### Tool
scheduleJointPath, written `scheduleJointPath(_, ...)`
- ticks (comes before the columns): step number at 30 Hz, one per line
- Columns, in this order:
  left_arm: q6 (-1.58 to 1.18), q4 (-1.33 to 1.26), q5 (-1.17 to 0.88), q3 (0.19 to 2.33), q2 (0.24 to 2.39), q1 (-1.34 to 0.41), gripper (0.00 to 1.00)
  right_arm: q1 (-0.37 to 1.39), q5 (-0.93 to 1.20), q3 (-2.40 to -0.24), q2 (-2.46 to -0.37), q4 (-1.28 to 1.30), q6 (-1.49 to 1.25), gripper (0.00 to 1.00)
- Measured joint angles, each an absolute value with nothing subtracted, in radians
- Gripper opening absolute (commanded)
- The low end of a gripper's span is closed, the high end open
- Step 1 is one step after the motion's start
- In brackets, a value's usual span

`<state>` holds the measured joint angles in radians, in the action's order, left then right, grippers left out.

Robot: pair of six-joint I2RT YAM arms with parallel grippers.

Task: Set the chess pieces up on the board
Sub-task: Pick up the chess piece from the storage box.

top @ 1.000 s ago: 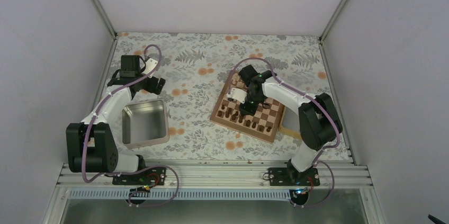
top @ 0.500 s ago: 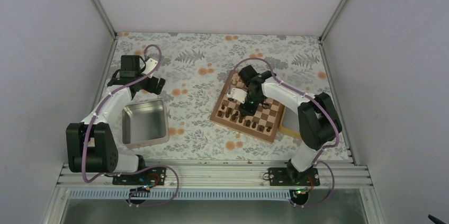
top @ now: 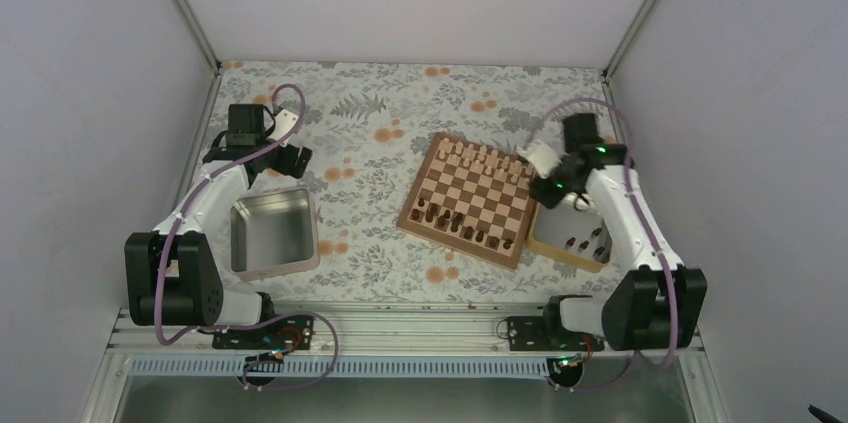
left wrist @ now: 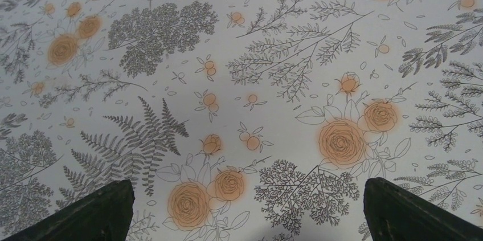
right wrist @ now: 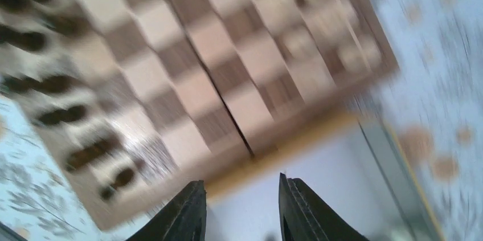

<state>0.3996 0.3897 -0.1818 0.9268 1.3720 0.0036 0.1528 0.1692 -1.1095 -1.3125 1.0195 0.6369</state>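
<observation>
The square wooden chessboard with light and dark brown checks (top: 470, 193) lies flat on the floral tablecloth (top: 370, 143). It sits right of the table's middle and is turned a little off square to the table's edges. A row of small dark brown wooden chess pieces (top: 456, 221) stands along the side of the board facing the near edge. Pale cream wooden pieces (top: 478, 155) line the side facing the far edge, and the squares between the two rows are bare.

Just beside the board, toward the table's right edge, is a light wooden tray (top: 560, 253) with a few more dark pieces (top: 586, 240) in it.

The right gripper (top: 545, 190) hangs above the seam between the board and the far end of the tray. The right wrist view is blurred, but it shows this gripper (right wrist: 242, 195) with its two fingers a narrow gap apart and nothing between them. The board (right wrist: 228, 70) and its dark row (right wrist: 91, 152) lie beyond the fingers, with the tray's pale floor below.

The left gripper (top: 293, 158) is over bare cloth toward the far left corner. In its wrist view (left wrist: 246, 195) the fingers are spread wide and hold nothing.

A grey square metal tin (top: 270, 233) sits near the left edge, between that gripper and the near edge.
</observation>
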Motion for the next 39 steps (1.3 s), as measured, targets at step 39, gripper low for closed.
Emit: scheduleJointPath(39, 0.399, 0.383, -0.156, 0.927, 1.404, 0.004, 1.00, -0.403, 0.074, -0.787, -1.384, 0.894, 0.841, 0.31)
